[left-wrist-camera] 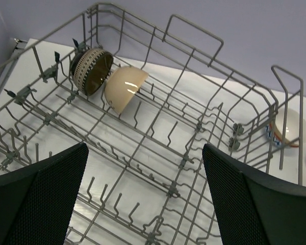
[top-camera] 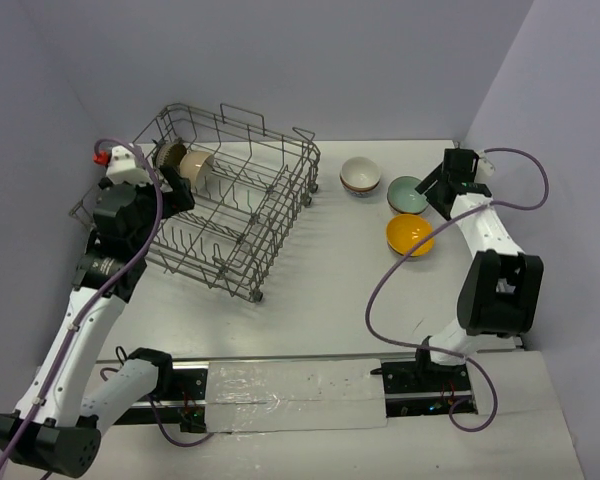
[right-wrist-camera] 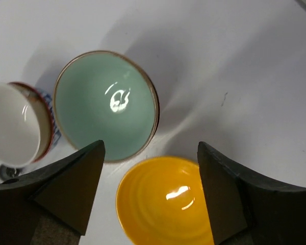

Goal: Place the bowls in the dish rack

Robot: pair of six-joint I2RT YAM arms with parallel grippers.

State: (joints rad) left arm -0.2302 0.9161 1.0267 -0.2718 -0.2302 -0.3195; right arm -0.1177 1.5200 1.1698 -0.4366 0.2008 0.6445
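Pointing, dish rack: sits skewed on the white table, one corner aimed at the table's near edge, handle loops up, open top up. Looks near square from the top view, so long axis can't be told.
Bowls in rack: 2, both in the rack's far-L corner, standing on edge btwn tines, side by side.
Patterned bowl: closest to that corner; banded outside, dark inside; mouth turned toward the rack's middle.
Beige bowl: just beside the patterned one, on the rack-middle side, tipped on its edge. Which way its mouth faces isn't clear.
Bowls outside rack: at least 4 on the table, all to the R of the rack, upright w/ mouths up.
White bowl: nearest the rack, off its far-R corner; stacked in a blue/red patterned bowl.
Pale green bowl: next out from the rack, just beside the white one; brownish rim.
Orange-yellow bowl: about as far from the rack as the green one, on its near side, just beside it.
L gripper: over the rack's inside, jaws wide apart, nothing btwn them.
R gripper: well R of the rack, above the green & orange bowls, jaws apart, clamped on nothing. Green rim sits by one finger and the orange bowl lies under the gap.
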